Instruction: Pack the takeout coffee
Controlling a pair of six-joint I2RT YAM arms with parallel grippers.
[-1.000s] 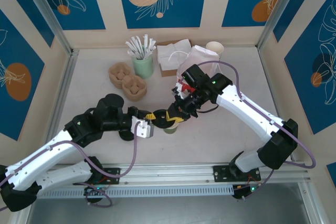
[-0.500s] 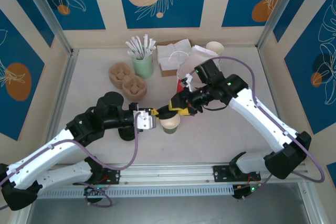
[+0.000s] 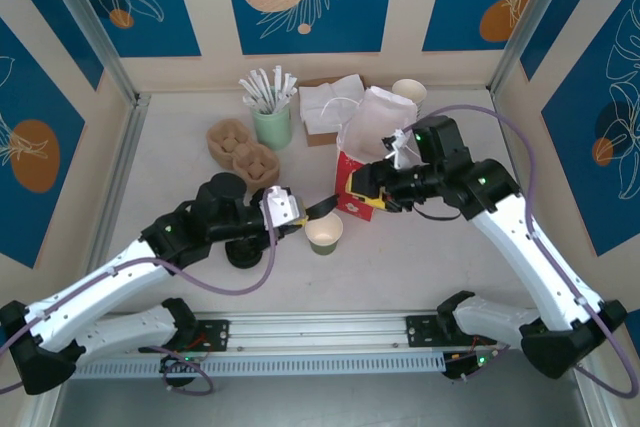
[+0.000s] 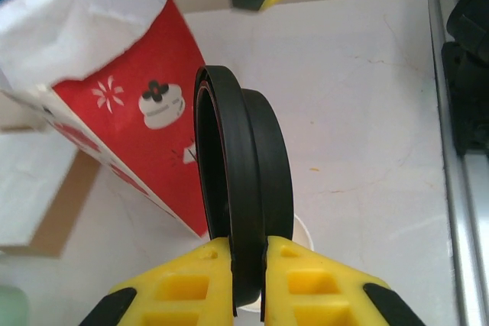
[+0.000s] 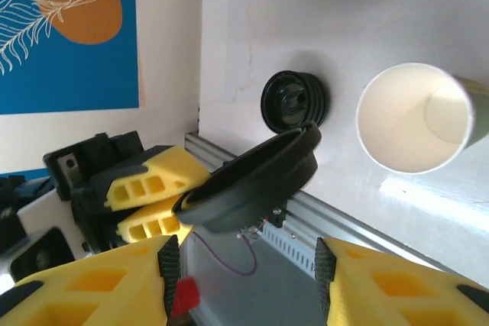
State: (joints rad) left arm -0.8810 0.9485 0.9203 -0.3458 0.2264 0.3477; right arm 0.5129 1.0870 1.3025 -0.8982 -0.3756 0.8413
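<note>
The paper cup of the takeout coffee [image 3: 324,234] stands upright on the table with no lid on it, its cream inside showing [image 5: 416,116]. My left gripper [image 3: 300,215] is shut on the rim of its black lid [image 3: 320,209], which it holds on edge just above and left of the cup [image 4: 244,188]. My right gripper [image 3: 364,197] hangs open and holds nothing, a little right of the lid and in front of the red-and-white bag [image 3: 368,152]. In the right wrist view the lid [image 5: 256,177] floats apart from the right gripper [image 5: 244,280].
A low stack of black lids [image 5: 294,102] sits left of the cup, under my left arm. Brown pulp carriers [image 3: 243,152], a green holder of white sticks [image 3: 270,117], napkins [image 3: 330,105] and stacked cups [image 3: 409,92] line the back. A metal rail [image 3: 330,327] runs along the front edge.
My right gripper has opened, let go of the lid and pulled back right toward the bag. The left gripper has closed on the lid and keeps it by the now uncovered cup.
</note>
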